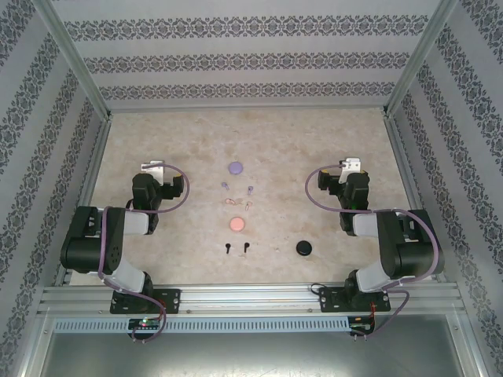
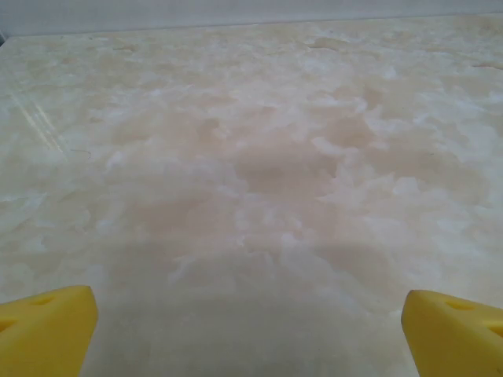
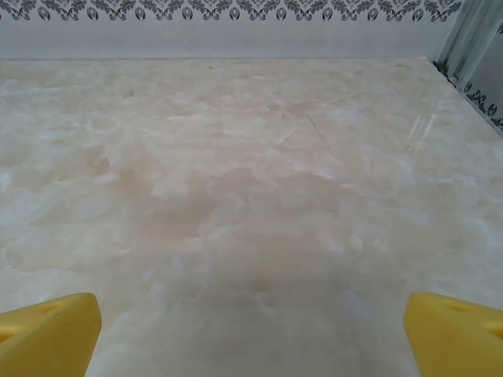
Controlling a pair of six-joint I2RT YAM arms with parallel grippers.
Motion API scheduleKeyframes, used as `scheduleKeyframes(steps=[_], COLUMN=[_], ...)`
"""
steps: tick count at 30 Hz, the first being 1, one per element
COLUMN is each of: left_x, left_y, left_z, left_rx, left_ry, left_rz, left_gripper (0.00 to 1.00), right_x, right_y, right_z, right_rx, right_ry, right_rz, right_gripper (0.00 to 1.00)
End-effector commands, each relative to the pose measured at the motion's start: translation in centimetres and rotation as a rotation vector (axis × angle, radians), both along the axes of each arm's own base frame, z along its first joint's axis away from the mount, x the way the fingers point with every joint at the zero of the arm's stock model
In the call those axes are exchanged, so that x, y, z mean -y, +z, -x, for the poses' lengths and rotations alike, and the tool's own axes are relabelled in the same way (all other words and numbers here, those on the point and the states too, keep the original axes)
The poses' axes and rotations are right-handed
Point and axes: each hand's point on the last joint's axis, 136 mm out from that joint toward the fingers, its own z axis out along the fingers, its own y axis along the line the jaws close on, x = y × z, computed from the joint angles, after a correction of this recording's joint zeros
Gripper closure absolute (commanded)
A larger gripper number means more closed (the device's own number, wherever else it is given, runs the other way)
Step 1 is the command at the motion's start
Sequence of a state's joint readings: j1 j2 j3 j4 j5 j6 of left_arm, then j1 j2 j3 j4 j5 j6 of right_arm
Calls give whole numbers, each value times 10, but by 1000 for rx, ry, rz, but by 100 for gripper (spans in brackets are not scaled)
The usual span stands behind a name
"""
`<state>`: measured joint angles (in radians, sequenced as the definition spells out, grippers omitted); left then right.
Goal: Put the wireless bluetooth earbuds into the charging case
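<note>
A: What is carrying what here?

B: The marbled surface (image 1: 330,220) is carrying everything. The two arms are sitting folded at its left and right sides. The left claw (image 1: 152,167) and the right claw (image 1: 350,166) are both pointing toward the far edge. In the wrist views the left claw's yellow fingers (image 2: 47,330) are standing spread wide, and so are the right claw's fingers (image 3: 47,334). Neither is pinching anything.

A: And the task's things?

B: Three round cases are lying down the middle strip. The lilac case (image 1: 234,167) is sitting farthest out and the pink case (image 1: 236,225) closer in. The black case (image 1: 304,247) is lying off toward the right arm, near the near edge. The earbuds are lying loose in pairs. The lilac earbuds (image 1: 224,185) are resting just nearer than their case, with the pink earbuds (image 1: 229,201) between them and the pink case. The black earbuds (image 1: 227,249) are lying closest to the near edge.

A: Which arm is reaching first?

B: I'm judging the left claw is sitting somewhat nearer, with the earbuds lying to its right and slightly nearer the near edge. The black stems seem to be running toward the near edge. The other stems are too small to read, and I cannot tell whether the cases are open.
</note>
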<state>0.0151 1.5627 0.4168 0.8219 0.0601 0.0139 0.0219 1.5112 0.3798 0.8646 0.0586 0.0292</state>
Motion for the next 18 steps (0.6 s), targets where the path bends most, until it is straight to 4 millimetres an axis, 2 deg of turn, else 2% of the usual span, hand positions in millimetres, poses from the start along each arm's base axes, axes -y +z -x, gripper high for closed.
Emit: scheduleKeyframes(steps=[1,18], left_x=[0,1], left_y=[0,0], left_z=[-1,-1], left_rx=[-3,-5], left_ry=[3,2], left_rz=[18,19], left_gripper=[1,1], right_x=[-3,-1], right_y=[10,8], right_z=[-4,-5], right_rx=[34,25], right_ry=[13,23], right_rz=[4,-23], right_gripper=[2,2])
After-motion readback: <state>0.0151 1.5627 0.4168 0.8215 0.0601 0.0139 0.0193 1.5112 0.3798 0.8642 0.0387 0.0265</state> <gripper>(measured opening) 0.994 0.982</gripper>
